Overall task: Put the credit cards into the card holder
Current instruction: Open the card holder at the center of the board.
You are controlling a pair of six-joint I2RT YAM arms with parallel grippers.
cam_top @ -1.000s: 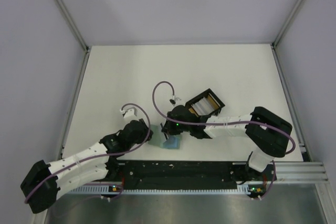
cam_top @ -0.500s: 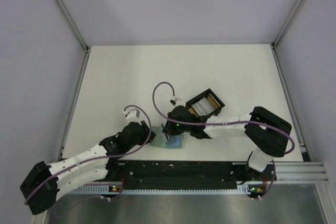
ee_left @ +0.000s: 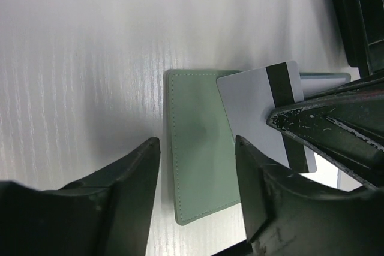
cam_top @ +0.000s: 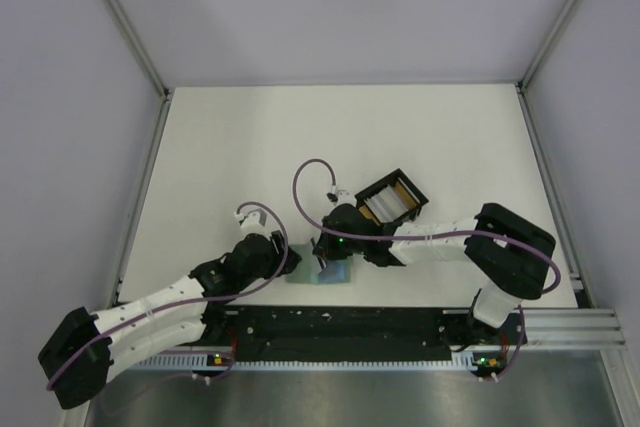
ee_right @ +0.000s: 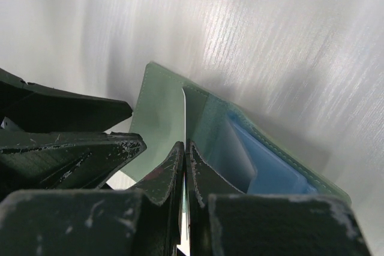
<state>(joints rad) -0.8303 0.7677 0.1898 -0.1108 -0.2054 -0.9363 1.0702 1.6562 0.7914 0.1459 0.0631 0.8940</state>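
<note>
- The right jaws are nearly closed on a pale credit card with a dark stripe. They pinch it by the middle of one long side, so most of the card sticks out beyond the tips.
- The card's free side hangs just ahead of those tips and over the open card holder. In the right wrist view it is seen edge-on, in line with the fold between the green flap and the blue-grey slotted side.
- The left jaws stand wide open and hold nothing. The outer edge of the holder's green flap lies between and just below their two tips. I cannot tell whether they press on it.
- The holder lies flat on the white worktop, directly beneath both sets of jaws. A black box sits behind the right jaws, apart from the holder.
- Handling, as I judge it: the card is light, stiff and slick. It should slide well but could pivot in a narrow pinch, so a hold at the middle of a long side, square to the slot, suits it.
- The holder looks soft and light and is likely to skate or fold when pushed. Pinning the green flap near its outer edge, clear of the slots, would steady it.
- The slot mouth is thin, so a tilted card may catch on the stitched lip.
</note>
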